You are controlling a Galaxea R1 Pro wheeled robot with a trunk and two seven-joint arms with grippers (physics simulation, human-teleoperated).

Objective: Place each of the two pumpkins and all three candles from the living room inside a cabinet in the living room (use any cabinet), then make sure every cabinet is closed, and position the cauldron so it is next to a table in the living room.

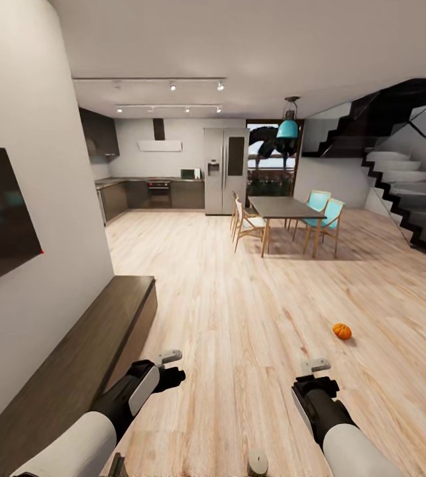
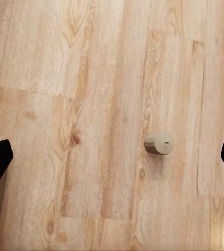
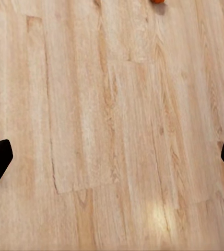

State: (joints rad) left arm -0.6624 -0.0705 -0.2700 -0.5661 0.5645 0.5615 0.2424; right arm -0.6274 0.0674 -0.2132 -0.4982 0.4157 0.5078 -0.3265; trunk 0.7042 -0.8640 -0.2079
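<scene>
Candle (image 1: 258, 460) upright on floor (image 1: 252, 318) between both arms, nearer left gripper (image 2: 112, 151) (fingers spread wide); right gripper (image 3: 112, 157) likewise spread; pumpkin (image 1: 342, 330) ahead-right.

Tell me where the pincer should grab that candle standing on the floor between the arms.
The candle is a short cylinder standing upright on the wood floor, wick up. Probably best to come straight down from above and close on its round side wall, across the middle. Nothing crowds it, so any angle around it should work.
</scene>
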